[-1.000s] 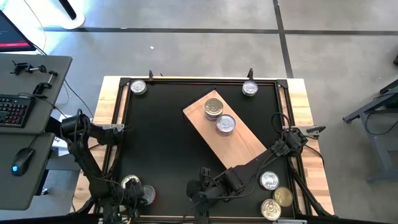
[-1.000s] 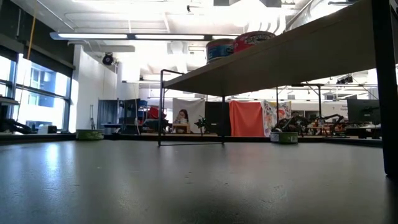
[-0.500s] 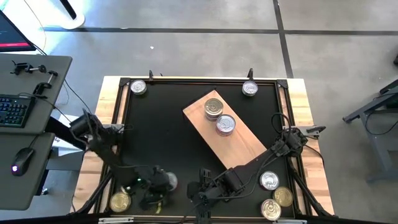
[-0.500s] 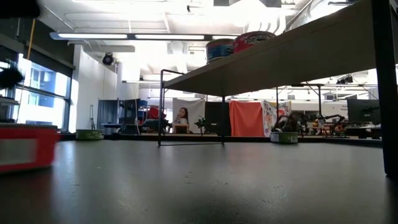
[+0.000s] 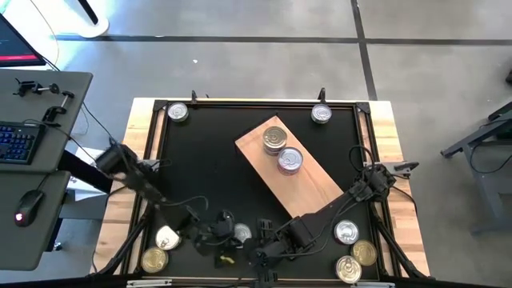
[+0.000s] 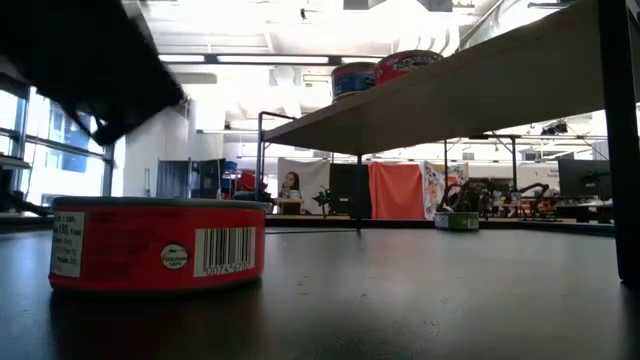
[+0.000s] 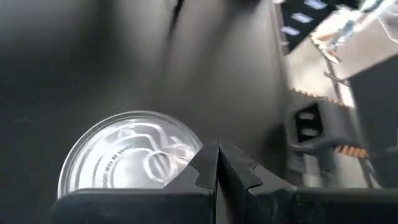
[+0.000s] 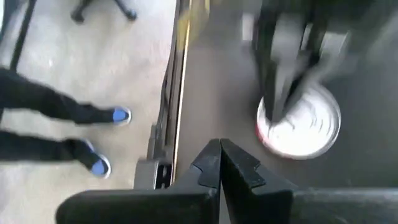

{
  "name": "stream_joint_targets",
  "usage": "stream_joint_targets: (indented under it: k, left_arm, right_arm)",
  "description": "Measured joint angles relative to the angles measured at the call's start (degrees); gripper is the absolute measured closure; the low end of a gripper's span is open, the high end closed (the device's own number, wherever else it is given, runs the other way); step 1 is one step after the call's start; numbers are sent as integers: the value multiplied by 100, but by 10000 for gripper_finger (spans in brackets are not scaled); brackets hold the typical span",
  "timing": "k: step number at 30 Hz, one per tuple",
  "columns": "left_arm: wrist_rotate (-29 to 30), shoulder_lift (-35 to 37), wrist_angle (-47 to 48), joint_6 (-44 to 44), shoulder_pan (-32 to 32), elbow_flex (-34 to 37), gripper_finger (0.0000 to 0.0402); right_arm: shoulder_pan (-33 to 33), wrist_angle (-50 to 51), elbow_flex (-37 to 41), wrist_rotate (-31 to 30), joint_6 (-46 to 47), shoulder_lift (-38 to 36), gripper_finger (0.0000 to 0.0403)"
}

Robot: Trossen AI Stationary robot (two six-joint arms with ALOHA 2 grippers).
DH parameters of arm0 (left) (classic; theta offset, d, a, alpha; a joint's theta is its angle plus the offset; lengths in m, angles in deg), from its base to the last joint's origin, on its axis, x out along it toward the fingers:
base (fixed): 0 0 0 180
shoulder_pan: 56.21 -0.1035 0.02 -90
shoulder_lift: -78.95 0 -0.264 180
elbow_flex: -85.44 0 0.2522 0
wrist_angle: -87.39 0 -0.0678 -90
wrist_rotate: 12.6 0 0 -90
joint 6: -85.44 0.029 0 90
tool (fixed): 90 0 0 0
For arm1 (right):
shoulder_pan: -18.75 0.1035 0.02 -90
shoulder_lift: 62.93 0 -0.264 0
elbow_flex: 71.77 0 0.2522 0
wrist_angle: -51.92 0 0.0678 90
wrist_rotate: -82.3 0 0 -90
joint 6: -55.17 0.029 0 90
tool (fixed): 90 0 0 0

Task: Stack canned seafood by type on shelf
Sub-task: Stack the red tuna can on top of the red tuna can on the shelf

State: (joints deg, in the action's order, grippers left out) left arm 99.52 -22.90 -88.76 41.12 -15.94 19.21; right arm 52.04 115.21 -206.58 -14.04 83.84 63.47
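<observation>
Near the front edge: we see a red tin (image 5: pixel 241 233) on the table, left gripper (image 5: pixel 226 232) beside it, fingers shut on nothing.
Feel: we think hard, smooth, slippery.
Hold: across its sides.
Right gripper (image 5: pixel 262 254): shut, empty.
Shelf (image 5: pixel 312 188): two tins.

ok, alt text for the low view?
A red-labelled can with a barcode stands on the black table at left, a dark blurred arm above it. Behind, two cans sit on the raised wooden shelf.
</observation>
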Motion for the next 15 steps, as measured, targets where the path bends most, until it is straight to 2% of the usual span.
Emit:
stream_joint_targets:
  k: [2, 5, 7, 9, 11, 15]
  left_arm:
    - [174, 394, 686, 93, 137, 0, 401]
    - [766, 843, 1802, 77, 387, 9, 401]
    - [1154, 1012, 2437, -52, 541, 8, 401]
    - [1287, 1009, 2861, -203, 603, 7, 401]
    - [1285, 952, 2934, -232, 591, 17, 401]
    - [1090, 693, 2197, 222, 501, 9, 401]
  right_arm:
    - [6, 210, -8, 81, 10, 116, 403]
    - [1, 455, 0, 98, 164, 472, 403]
    - [-54, 412, 0, 93, 279, 722, 403]
    - [-118, 395, 0, 102, 404, 955, 403]
    - [-186, 398, 6, 102, 382, 1137, 403]
    - [-325, 419, 6, 3, -14, 1243, 403]
